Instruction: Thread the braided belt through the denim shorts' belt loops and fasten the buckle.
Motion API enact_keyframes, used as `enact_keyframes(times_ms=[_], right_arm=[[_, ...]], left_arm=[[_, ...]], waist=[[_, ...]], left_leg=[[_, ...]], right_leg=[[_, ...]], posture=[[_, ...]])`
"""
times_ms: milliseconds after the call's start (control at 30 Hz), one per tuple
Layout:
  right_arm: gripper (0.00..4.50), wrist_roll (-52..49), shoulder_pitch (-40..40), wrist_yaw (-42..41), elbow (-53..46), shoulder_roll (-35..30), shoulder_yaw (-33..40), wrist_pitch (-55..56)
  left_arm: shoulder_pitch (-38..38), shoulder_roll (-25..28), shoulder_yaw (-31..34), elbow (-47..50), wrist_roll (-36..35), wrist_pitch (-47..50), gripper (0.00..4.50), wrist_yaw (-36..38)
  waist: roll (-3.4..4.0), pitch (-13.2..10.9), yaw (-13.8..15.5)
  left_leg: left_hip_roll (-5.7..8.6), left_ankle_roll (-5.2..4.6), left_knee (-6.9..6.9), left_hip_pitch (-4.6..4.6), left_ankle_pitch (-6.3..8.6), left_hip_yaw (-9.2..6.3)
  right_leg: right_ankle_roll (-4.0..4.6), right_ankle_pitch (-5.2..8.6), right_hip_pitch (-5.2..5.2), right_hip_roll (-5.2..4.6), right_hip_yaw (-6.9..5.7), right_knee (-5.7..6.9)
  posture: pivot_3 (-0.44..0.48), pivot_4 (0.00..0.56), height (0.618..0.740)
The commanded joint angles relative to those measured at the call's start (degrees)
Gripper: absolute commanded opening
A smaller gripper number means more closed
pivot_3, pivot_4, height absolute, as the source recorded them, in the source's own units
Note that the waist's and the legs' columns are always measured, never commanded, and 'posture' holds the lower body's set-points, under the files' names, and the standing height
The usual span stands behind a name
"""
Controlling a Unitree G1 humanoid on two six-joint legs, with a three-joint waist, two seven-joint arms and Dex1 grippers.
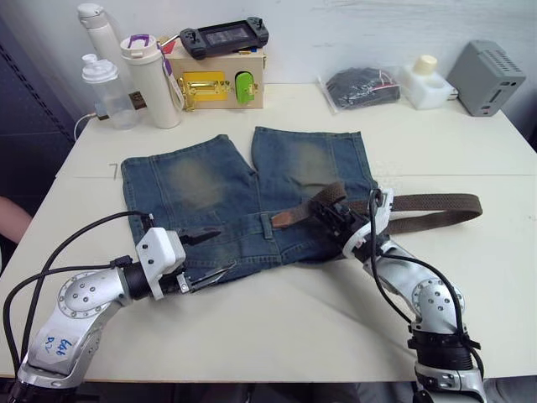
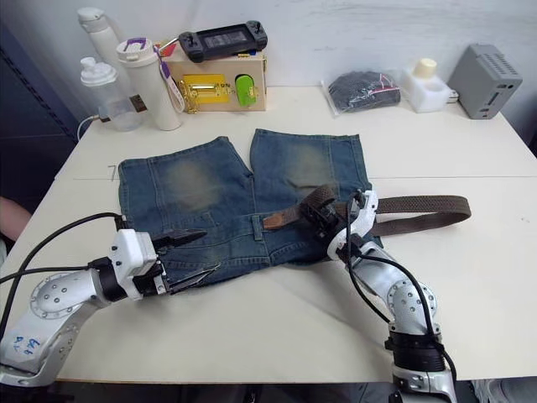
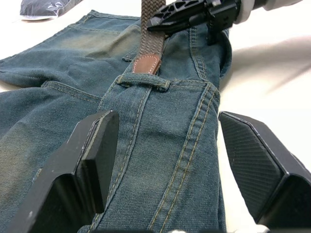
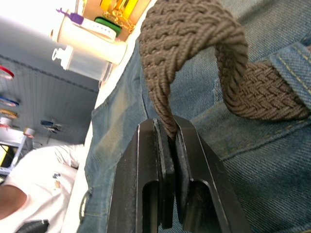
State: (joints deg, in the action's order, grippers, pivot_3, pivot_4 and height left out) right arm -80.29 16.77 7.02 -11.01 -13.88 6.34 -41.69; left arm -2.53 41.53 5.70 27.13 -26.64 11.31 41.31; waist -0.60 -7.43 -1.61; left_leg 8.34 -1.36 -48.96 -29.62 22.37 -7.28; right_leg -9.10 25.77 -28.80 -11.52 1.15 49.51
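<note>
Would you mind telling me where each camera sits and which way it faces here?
Left and right eye views: on the head, looking forward and down at the table, the denim shorts and both arms.
Left wrist view: on the left wrist, looking along the open left gripper across the waistband to a belt loop.
Right wrist view: on the right wrist; the right gripper pinches the braided belt.
All four share shorts and belt.

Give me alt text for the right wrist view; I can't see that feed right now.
The right gripper is shut on the braided belt, pinching a raised fold of the brown strap above the denim shorts. The belt runs under a belt loop nearby; bottles and a person in white sit in the background.
</note>
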Motion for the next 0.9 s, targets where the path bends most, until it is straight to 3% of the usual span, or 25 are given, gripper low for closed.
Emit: enact_keyframes(times_ms=[33,333,467,633,900], right_arm=[[0.0,-0.4,-1.0,-1.5,-3.4,1.0,-1.8,-2.7],[0.0,3.4,1.4,-3.2,-1.4,3.6,-6.3,-7.6],[0.0,7.8,5.5,-3.4,1.5,6.1,-8.9,-9.3],[0.0,11.2,7.3,-4.8,1.6,7.7,-10.9,-11.2],[0.0,13.2,6.7,-5.6,1.7,9.7,-9.1,-12.8]], left_arm=[[1.0,-0.2,1.3,1.8,0.4,-0.3,3.62,0.2],[2.9,-0.8,-0.7,0.1,4.0,-3.0,3.62,1.7],[4.0,0.5,-3.2,-5.1,14.7,-14.1,3.62,3.0],[7.2,0.1,-4.0,-11.4,22.9,-25.6,3.62,1.1],[8.9,1.7,-5.8,-21.5,37.0,-44.5,3.62,-3.7]], waist=[[0.0,0.0,0.0],[0.0,0.0,-0.3],[0.0,0.0,-0.4],[-0.03,0.0,-0.4],[-0.06,0.1,-1.7]], left_leg=[[-0.01,0.0,0.0,0.0,0.0,0.0],[-0.04,0.01,0.02,0.0,0.01,0.04],[-0.11,0.07,0.04,-0.02,0.04,0.19],[-0.11,0.08,0.01,-0.1,0.05,0.23],[-0.13,0.13,-0.01,-0.45,0.03,0.21]], right_leg=[[0.0,0.0,0.0,0.0,0.0,0.0],[0.02,0.01,-0.03,0.01,0.01,0.0],[0.04,0.02,-0.21,-0.01,0.01,0.09],[0.04,0.02,-0.36,-0.01,0.01,0.22],[0.03,0.02,-0.75,-0.02,-0.04,0.39]], posture=[[0.0,0.15,0.645],[0.0,0.15,0.645],[0.0,0.15,0.645],[0.0,0.15,0.645],[0.0,0.15,0.645]])
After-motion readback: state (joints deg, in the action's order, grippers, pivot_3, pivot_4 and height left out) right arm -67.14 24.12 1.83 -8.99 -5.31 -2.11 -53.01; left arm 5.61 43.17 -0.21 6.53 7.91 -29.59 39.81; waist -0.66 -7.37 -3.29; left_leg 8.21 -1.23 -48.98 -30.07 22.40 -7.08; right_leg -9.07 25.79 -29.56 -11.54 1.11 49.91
